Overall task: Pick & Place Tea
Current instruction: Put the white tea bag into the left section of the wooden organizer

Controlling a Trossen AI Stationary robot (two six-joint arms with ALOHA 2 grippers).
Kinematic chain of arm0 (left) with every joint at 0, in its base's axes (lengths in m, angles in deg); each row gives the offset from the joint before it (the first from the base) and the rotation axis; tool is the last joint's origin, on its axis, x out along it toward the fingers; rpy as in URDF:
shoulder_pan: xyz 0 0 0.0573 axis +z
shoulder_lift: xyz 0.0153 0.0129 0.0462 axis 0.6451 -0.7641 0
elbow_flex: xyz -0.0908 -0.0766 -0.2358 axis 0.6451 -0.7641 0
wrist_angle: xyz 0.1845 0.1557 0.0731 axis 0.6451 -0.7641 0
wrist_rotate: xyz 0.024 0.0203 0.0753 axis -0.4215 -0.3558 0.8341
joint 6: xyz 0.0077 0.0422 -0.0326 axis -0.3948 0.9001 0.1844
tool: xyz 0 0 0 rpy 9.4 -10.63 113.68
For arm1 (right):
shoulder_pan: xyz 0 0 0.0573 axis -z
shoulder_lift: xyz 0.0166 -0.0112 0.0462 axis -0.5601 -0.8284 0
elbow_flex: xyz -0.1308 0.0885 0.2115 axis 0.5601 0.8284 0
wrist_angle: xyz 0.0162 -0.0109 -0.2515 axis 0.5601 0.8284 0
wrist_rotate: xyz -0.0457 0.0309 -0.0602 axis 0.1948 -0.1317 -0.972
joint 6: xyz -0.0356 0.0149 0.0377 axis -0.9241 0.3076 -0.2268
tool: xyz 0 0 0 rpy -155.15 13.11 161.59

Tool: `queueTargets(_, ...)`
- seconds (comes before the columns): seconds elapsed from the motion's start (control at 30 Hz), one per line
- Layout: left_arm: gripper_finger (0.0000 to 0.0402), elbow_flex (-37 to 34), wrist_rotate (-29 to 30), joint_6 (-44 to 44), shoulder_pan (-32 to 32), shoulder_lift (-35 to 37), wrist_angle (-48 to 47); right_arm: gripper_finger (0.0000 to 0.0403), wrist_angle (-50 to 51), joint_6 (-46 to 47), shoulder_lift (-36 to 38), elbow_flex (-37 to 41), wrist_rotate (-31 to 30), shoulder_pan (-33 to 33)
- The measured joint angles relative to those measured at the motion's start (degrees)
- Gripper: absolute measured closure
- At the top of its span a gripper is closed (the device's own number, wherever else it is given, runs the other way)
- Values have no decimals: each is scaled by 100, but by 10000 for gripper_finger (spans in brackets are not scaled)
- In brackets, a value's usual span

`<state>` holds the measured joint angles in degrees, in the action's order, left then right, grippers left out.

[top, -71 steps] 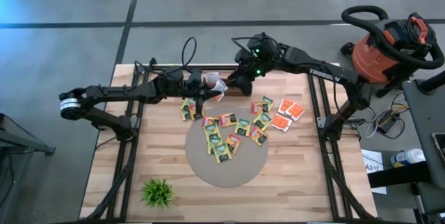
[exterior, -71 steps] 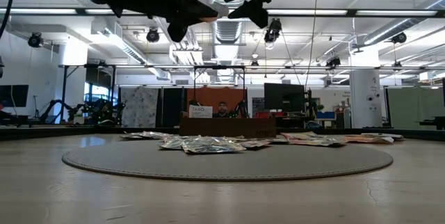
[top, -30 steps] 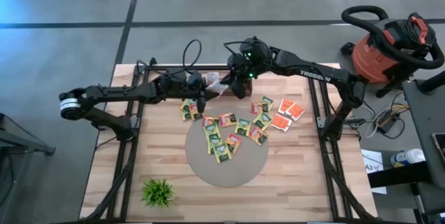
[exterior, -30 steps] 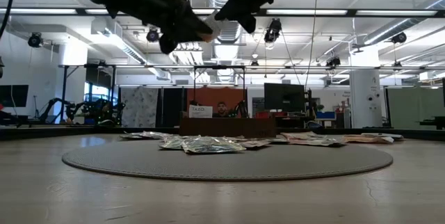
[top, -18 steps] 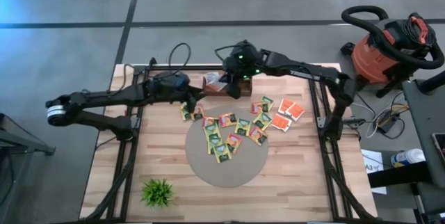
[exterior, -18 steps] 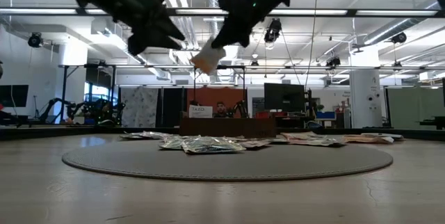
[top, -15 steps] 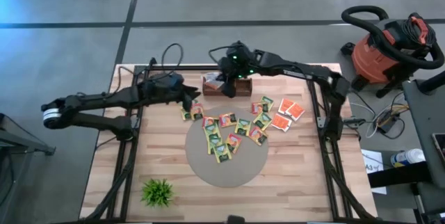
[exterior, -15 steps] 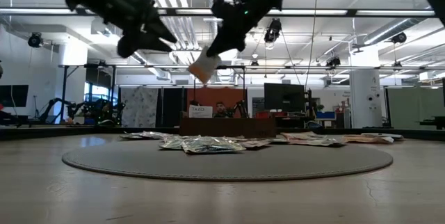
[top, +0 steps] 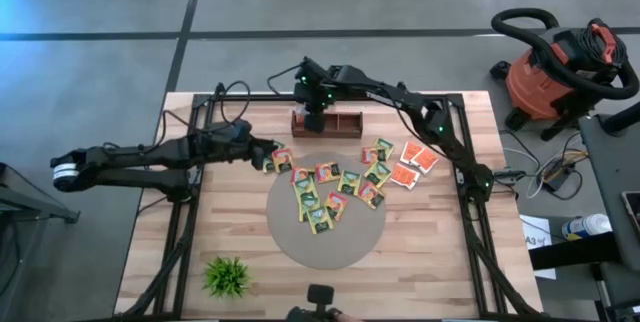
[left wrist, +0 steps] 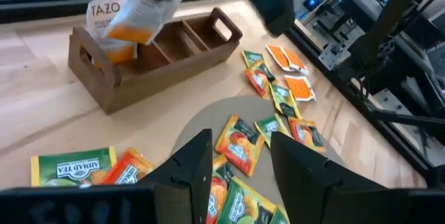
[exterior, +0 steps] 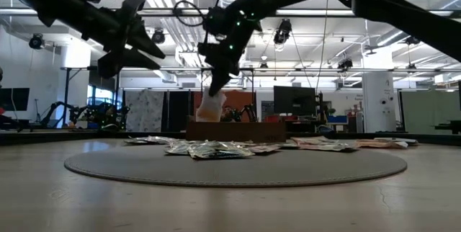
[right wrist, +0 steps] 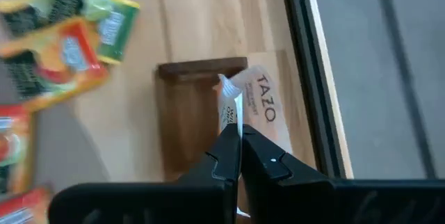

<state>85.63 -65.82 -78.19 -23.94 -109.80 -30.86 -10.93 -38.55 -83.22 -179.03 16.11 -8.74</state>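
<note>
High view: right gripper (top: pixel 312 114) pinches white-orange sachet (right wrist: pixel 231 113) over brown wooden divided box (top: pixel 327 123); left gripper (top: pixel 268 151) open nearby; one green plant (top: pixel 227 276).

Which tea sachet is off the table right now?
The pale TAZO sachet, pinched edge-on in the right gripper over the wooden box's end compartment. Another TAZO sachet stands in the box; every other sachet lies on the table or round mat.

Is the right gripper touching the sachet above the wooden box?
Touching. In the right wrist view, the right gripper pinches the sachet's edge.
</note>
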Motion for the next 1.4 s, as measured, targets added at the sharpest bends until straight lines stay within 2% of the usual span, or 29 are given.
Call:
queueTargets(0.33, 262, -55, -4, 232, -44, -13, -20, 394, -279, 22, -32, 158, 87, -12)
queueTargets(0.73, 262, -55, -4, 265, -46, -13, -52, 394, 303, -78, -31, 268, 126, -13)
queueTargets(1.0, 262, -53, -4, 245, -46, -13, -48, 393, -49, -69, -31, 329, 43, 9)
queueTargets(1.13, 262, -53, -6, 236, -46, -13, -48, 376, -218, -130, -33, 415, -97, 17)
queueTargets(1.4, 262, -53, -7, 219, -46, -13, -46, 304, -583, -286, -34, 569, -427, 26)
